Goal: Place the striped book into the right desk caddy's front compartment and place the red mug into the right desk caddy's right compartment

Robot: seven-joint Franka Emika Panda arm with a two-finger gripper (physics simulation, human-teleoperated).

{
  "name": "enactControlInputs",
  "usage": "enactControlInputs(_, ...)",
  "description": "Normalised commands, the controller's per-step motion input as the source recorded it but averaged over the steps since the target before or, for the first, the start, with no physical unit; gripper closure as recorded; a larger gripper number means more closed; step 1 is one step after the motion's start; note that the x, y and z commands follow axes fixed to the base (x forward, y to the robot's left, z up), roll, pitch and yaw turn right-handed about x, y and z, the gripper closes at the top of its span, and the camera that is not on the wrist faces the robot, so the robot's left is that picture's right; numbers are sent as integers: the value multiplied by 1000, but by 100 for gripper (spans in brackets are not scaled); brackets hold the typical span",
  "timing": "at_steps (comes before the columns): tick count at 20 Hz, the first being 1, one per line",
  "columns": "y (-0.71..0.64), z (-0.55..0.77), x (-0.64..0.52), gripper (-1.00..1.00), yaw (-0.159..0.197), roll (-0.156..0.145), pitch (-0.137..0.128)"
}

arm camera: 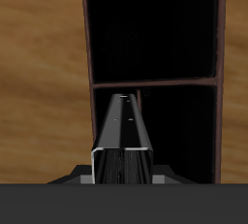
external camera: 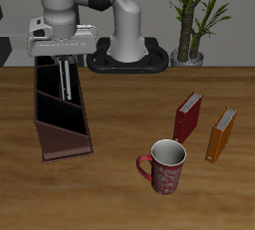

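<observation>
Jaws hidden; right desk caddy (arm camera: 155, 63) cut off.

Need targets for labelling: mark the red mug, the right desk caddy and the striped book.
red mug (external camera: 166, 170): exterior view, outer wall.
right desk caddy (external camera: 66, 145): exterior view, low sloped end.
striped book (arm camera: 124, 139): wrist view, upper edge.

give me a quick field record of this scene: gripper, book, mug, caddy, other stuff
gripper: over the right desk caddy, shut on the striped book
striped book: held upright, edge down, above a caddy compartment
red mug: upright on the table, near its front edge, outside the caddy
right desk caddy: on the table, under the gripper
other: red book and orange book standing behind the mug
</observation>
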Motion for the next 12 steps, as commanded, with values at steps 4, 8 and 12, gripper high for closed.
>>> enactControlInputs(4, -37, -158, 71, 100, -14, -4, 39)
enactControlInputs(8, -15, -97, 17, 100, 0, -3, 13)
enactControlInputs(12, 75, -187, 27, 100, 21, 9, 32)
